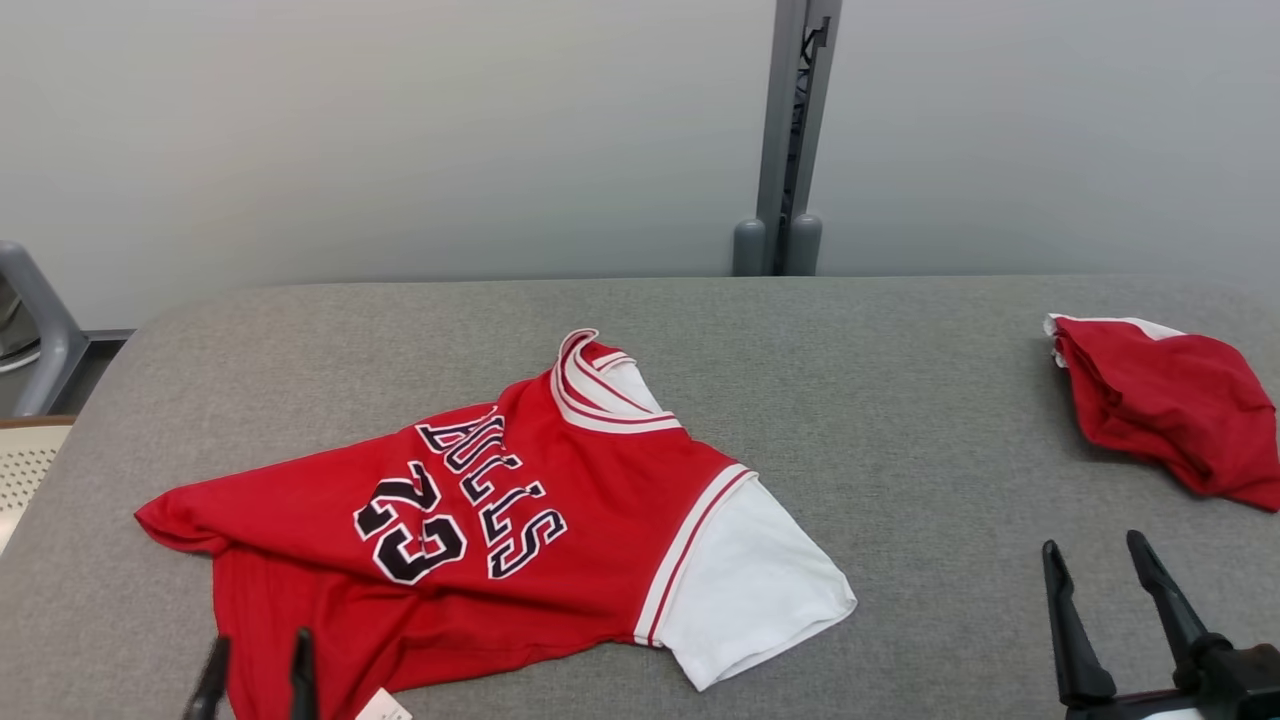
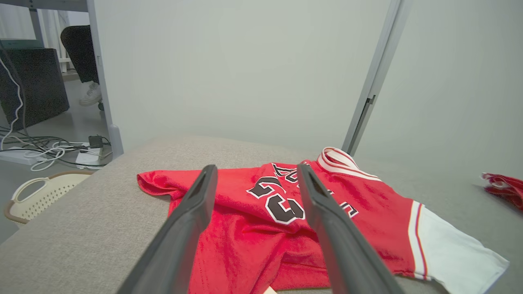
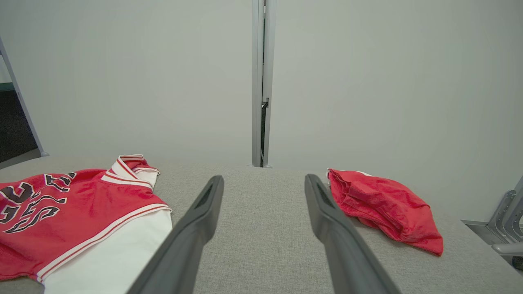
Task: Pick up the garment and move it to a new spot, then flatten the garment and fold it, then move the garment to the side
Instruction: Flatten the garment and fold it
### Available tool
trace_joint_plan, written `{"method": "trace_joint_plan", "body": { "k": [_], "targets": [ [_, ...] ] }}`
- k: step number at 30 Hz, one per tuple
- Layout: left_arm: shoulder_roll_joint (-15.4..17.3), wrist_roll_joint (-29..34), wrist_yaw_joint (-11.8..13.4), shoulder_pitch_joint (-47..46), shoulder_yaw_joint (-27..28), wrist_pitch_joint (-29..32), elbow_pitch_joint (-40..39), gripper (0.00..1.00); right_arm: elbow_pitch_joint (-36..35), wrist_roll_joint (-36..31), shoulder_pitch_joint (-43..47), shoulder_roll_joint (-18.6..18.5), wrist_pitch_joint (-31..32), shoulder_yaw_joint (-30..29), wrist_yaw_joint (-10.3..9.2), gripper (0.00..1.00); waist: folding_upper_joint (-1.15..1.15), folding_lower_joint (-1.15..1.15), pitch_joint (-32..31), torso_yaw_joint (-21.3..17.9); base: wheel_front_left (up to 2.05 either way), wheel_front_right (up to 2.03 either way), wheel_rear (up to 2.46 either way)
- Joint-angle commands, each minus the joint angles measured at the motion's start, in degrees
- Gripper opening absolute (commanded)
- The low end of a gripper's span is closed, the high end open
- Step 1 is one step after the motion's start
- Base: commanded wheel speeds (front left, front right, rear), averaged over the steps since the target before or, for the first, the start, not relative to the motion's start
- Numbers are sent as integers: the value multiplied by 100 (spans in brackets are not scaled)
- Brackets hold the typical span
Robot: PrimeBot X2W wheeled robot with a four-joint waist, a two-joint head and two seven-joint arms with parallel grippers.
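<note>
The garment (image 1: 500, 540) is a red jersey with black "BULLS 23" lettering and white sleeves, lying loosely spread and creased on the grey table (image 1: 880, 420), left of centre. It also appears in the left wrist view (image 2: 245, 228) and at the left of the right wrist view (image 3: 73, 212). My left gripper (image 1: 258, 655) hovers open over the jersey's near hem; its fingers (image 2: 192, 220) frame the lettering. My right gripper (image 1: 1095, 565) stands open over bare table at the lower right, holding nothing, and the right wrist view shows its fingers (image 3: 196, 224) spread apart.
A second red garment (image 1: 1170, 410) lies bunched and folded at the table's far right, also seen in the right wrist view (image 3: 384, 208). A pale perforated basket (image 2: 41, 194) sits on the floor left of the table. A grey post (image 1: 790, 140) stands behind the table.
</note>
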Motion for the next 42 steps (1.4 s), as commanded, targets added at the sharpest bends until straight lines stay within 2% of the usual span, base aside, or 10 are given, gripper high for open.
{"method": "trace_joint_plan", "body": {
  "k": [1, 5, 13, 21, 27, 30, 34, 42],
  "targets": [
    [-39, 143, -187, 48, -22, 1, 119, 100, 10, 9, -38, -30, -27, 54, -1, 100, 0, 0, -9, -55, 0, 0, 0],
    [-200, 417, -523, -54, -32, 0, 427, 100, 32, 24, -55, -30, -27, 195, -1, 100, 0, 0, -9, -143, 0, 0, 0],
    [-330, 654, -729, -167, -95, 0, 741, 100, 85, 51, 24, -31, -27, 292, -1, 100, 0, 0, -34, -210, 0, 0, 0],
    [-267, 616, -732, -255, -247, 0, 778, 100, 108, 94, 6, -31, -27, 341, -1, 100, 0, 0, -19, -153, 0, 0, 0],
    [-251, 729, -709, -211, -138, 0, 1366, 100, 33, 261, -158, -26, -28, 499, -1, 100, 0, 0, 55, -49, 0, 0, 0],
    [-194, 739, -521, -330, -46, 145, 1792, 100, 156, 193, -326, -24, -27, 817, 0, 100, 0, 0, 143, 27, 0, 0, 0],
    [-138, 734, -325, -470, 44, 363, 2075, 100, 663, 38, -761, -27, -24, 1352, 0, 100, 0, 0, 289, 120, 0, 0, 0],
    [-116, 670, -334, -932, -64, 675, 2563, 100, 2061, -118, -1684, -34, 202, 2126, -1, 100, 0, 0, 673, 288, 0, 0, 0]
  ]
}}
